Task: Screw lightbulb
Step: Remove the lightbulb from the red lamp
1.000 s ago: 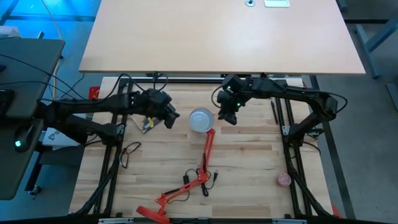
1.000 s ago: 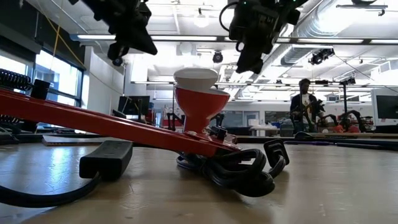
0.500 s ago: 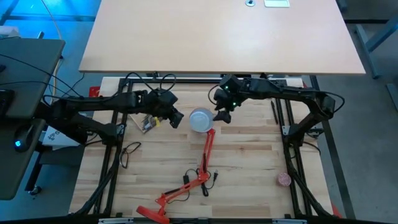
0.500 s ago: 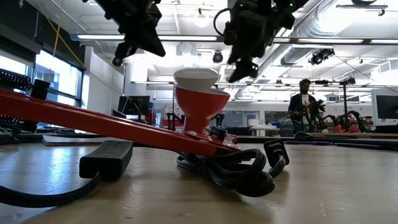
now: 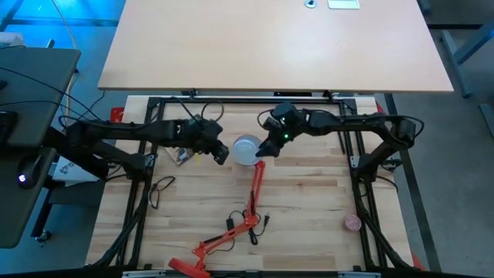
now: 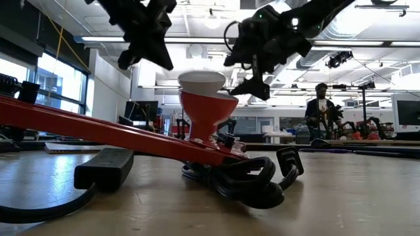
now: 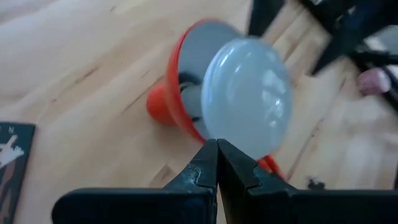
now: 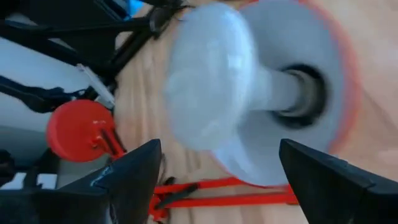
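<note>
White lightbulb [image 5: 246, 148]: seated in the red lamp shade [image 7: 180, 87], neck in the socket.
Right gripper [image 5: 265, 149]: fingers spread wide, just beside the bulb.
Left gripper [image 5: 220, 154]: pinched closed, empty, close on the other side.

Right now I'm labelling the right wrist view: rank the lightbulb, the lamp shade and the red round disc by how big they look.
1. lamp shade, widest, though partly hidden behind the bulb.
2. lightbulb, close behind; it sits nearer the camera, so the gap is unsure.
3. red round disc, clearly smallest, but farther off.

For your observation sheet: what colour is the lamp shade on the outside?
Red outside, the lamp shade shows best in the low view.
</note>
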Controlling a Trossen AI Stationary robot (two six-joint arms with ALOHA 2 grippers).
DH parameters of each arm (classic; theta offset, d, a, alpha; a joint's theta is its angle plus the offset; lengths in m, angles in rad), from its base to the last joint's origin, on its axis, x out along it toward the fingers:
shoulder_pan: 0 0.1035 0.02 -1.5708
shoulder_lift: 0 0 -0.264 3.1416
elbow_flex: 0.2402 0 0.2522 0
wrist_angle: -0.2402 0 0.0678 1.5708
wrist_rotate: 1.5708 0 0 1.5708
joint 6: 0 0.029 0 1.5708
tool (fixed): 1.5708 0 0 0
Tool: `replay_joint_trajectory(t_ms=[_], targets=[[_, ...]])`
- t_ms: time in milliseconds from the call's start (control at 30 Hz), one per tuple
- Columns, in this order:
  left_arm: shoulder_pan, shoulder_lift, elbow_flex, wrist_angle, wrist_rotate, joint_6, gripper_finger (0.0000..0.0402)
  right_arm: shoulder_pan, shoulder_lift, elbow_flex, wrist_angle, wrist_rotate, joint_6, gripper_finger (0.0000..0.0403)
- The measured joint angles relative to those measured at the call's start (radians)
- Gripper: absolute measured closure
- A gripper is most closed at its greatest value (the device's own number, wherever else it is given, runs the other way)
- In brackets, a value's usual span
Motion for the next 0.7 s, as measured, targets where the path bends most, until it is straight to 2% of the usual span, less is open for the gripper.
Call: replay_joint_trajectory(t_ms=[133,433,600,700], targets=[[-0.009,0.043,-0.003,0.009,-0.003,-0.004,0.0401,0.027,-0.007,0.018,0.020,0.024,0.025,0.0080],[-0.009,0.130,-0.001,0.104,0.013,0.004,0.0401,0.067,-0.042,0.032,-0.059,0.212,0.040,0.0080],[-0.009,0.166,-0.002,0.128,0.024,0.005,0.0401,0.084,-0.042,0.019,-0.055,0.247,0.058,0.0080],[-0.009,0.186,-0.002,0.128,0.026,0.004,0.0401,0.087,-0.029,0.018,-0.052,0.217,0.095,0.0080]])
